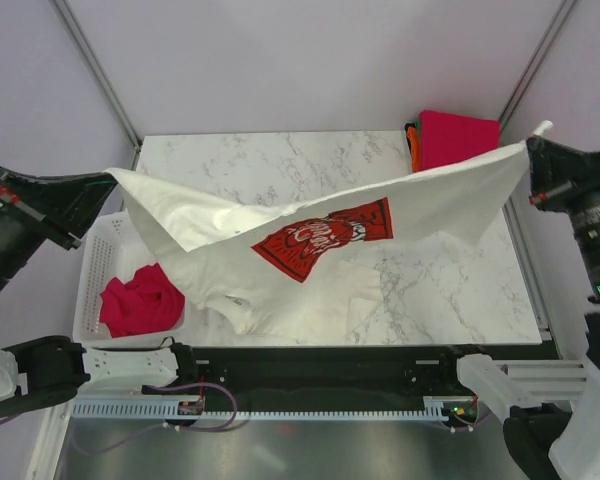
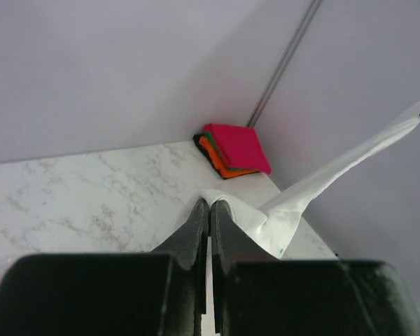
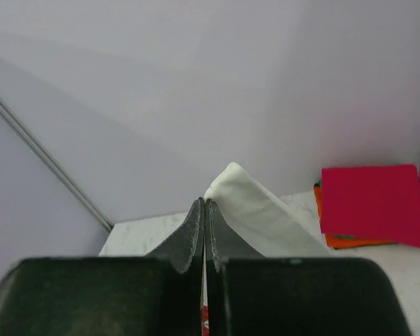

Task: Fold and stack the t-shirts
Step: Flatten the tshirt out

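Top view: the left hand [image 1: 108,180] and the right hand [image 1: 528,152] hold one white t-shirt [image 1: 220,235] between them above the marble surface [image 1: 450,290]. Each hand is closed on an upper corner of the garment, the left over the surface's left edge, the right over its far right corner. The cloth hangs between the two grips as a sagging sheet. Its red print [image 1: 325,237] faces up near the middle, and its lower part lies bunched on the surface just beside the basket [image 1: 95,270].

Left wrist view: the fingers of the left hand [image 2: 210,204] are pressed almost together, with only a thin slit between them. The white t-shirt [image 2: 280,217] comes out at their tips and runs in a taut band up to the right.

Right wrist view: the right hand [image 3: 204,203] is likewise closed, with the fingertips meeting. A fold of the white t-shirt [image 3: 259,210] rises just past the tips.

Other garments: a folded stack [image 1: 455,138] lies in the far right corner of the surface. It has magenta on top, orange beneath, and a sliver of green at its edge. It also shows in the left wrist view [image 2: 234,148] and the right wrist view [image 3: 374,203]. A crumpled magenta t-shirt [image 1: 140,300] lies inside the white lattice basket at the left of the surface, well apart from the stack.
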Robot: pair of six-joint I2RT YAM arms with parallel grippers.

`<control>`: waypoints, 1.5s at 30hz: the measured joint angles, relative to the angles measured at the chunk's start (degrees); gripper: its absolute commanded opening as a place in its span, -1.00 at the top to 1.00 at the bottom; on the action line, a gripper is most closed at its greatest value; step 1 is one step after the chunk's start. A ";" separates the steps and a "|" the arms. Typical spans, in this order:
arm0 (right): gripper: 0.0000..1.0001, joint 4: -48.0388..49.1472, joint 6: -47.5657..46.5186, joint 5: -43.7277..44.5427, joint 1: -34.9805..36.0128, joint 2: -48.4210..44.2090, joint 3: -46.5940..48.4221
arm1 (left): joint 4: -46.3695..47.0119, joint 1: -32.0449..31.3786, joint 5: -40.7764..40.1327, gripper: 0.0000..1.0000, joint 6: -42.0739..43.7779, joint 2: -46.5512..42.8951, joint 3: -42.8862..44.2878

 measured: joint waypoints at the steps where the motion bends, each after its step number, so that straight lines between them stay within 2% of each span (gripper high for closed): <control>1: 1.00 0.07 -0.35 0.61 0.00 -2.08 0.87 | 1.31 0.00 1.55 0.96 1.36 -0.52 0.42; 7: 1.00 2.12 -0.83 5.42 0.02 -14.12 3.50 | 10.25 0.04 15.32 0.96 9.09 -3.91 0.07; 12: 1.00 4.87 -1.46 7.15 0.04 -15.96 8.04 | 17.14 0.09 20.61 0.96 15.74 -3.48 3.82; 18: 1.00 6.47 -2.47 9.05 0.07 -8.81 10.34 | 27.80 0.07 14.40 0.96 25.90 -0.66 2.62; 23: 1.00 8.09 -1.95 11.19 0.07 4.94 5.97 | 42.10 1.22 5.01 0.96 40.15 6.38 -9.16; 25: 1.00 8.59 -1.40 11.58 0.07 11.28 1.42 | 43.78 6.43 4.35 0.96 42.93 11.61 -11.98; 31: 1.00 10.40 1.90 15.50 0.15 28.65 -17.11 | 43.56 33.18 17.84 0.96 38.45 29.42 -23.12; 34: 1.00 9.88 3.45 17.84 0.15 38.38 -20.65 | 41.03 42.86 21.49 0.95 33.33 44.37 -20.74; 35: 0.82 9.55 3.82 18.67 0.15 41.05 -20.63 | 36.59 45.09 22.43 0.41 31.36 51.06 -15.32; 36: -0.13 9.01 4.26 19.08 0.15 44.26 -20.39 | 33.97 46.93 23.28 0.00 28.89 58.77 -8.94; 37: -0.51 8.55 4.70 19.45 0.15 46.62 -20.09 | 32.22 48.22 24.30 -0.32 26.77 63.98 -4.59; 38: -0.84 7.96 4.59 19.69 0.15 48.57 -19.78 | 31.28 49.46 25.79 -0.87 24.28 68.32 -2.62; 39: -0.96 7.39 4.63 19.76 0.15 49.94 -19.67 | 29.03 50.47 26.91 -0.99 21.84 70.82 -2.56; 42: -0.96 5.77 3.78 19.87 0.15 50.16 -19.67 | 22.64 51.63 29.24 -0.99 15.28 72.76 -5.22; 45: -0.96 6.21 3.54 19.78 0.17 47.10 -20.74 | 20.96 50.66 30.36 -0.99 11.34 69.51 -9.35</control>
